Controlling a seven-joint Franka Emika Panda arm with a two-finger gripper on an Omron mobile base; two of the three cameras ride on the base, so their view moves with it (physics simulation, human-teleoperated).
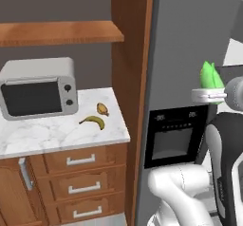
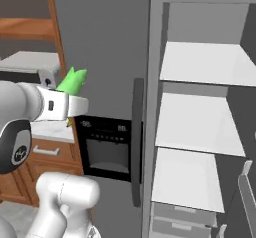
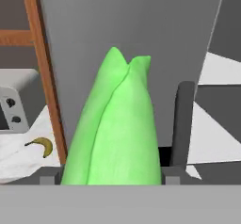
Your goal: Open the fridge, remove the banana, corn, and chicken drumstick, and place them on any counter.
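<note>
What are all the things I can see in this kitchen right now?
corn: one, bright green, held between the gripper's fingers, in front of the fridge
banana: one, yellow, on the counter
chicken drumstick: one, orange-brown, on the counter behind the banana
microwave: one, grey, on the counter at left
counter: one, white marble over brown drawers
shelf: one, wooden, above the microwave
fridge: one, grey, right door open on bare white shelves
gripper: one, white, closed on the corn
</note>
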